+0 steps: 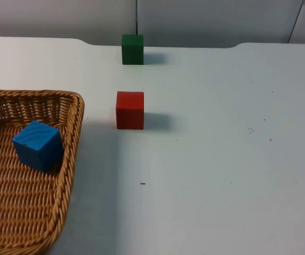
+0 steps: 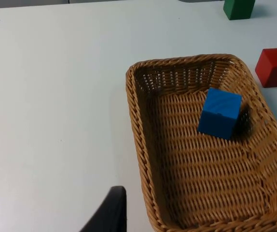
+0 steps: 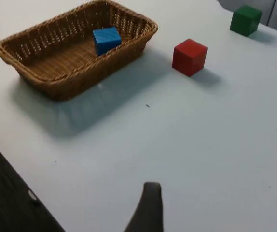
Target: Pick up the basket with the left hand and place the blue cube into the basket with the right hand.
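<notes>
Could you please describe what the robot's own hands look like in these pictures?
Little of them is in view. In the left wrist view, the left hand's fingertip is a plain black, smooth, matte piece with a rounded end and no markings. In the right wrist view, the right hand's fingertip is a narrow, dark grey-black blade with a rounded tip, equally unmarked.

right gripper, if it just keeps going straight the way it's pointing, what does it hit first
Probably bare table: the right gripper's fingertip faces open white surface. Further along that line stands the red cube, though depth is hard to judge; the basket lies off to one side.
</notes>
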Controlling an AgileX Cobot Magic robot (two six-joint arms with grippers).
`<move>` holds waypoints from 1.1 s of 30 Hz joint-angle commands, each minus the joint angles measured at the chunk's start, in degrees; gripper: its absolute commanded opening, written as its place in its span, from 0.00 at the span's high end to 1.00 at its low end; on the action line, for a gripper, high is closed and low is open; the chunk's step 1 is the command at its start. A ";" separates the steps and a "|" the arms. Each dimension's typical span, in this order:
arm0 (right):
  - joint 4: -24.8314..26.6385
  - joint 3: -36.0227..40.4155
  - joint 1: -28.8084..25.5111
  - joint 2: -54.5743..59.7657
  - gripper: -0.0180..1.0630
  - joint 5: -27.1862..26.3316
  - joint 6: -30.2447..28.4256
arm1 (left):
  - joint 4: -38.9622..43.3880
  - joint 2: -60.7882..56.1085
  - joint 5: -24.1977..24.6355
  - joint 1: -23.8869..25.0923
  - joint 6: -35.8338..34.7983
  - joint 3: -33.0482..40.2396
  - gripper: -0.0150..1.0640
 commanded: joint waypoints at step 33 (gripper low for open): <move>3.33 0.71 0.11 -0.21 0.01 -1.32 -4.69 | -0.06 -0.34 -0.53 -0.32 -0.23 0.13 0.01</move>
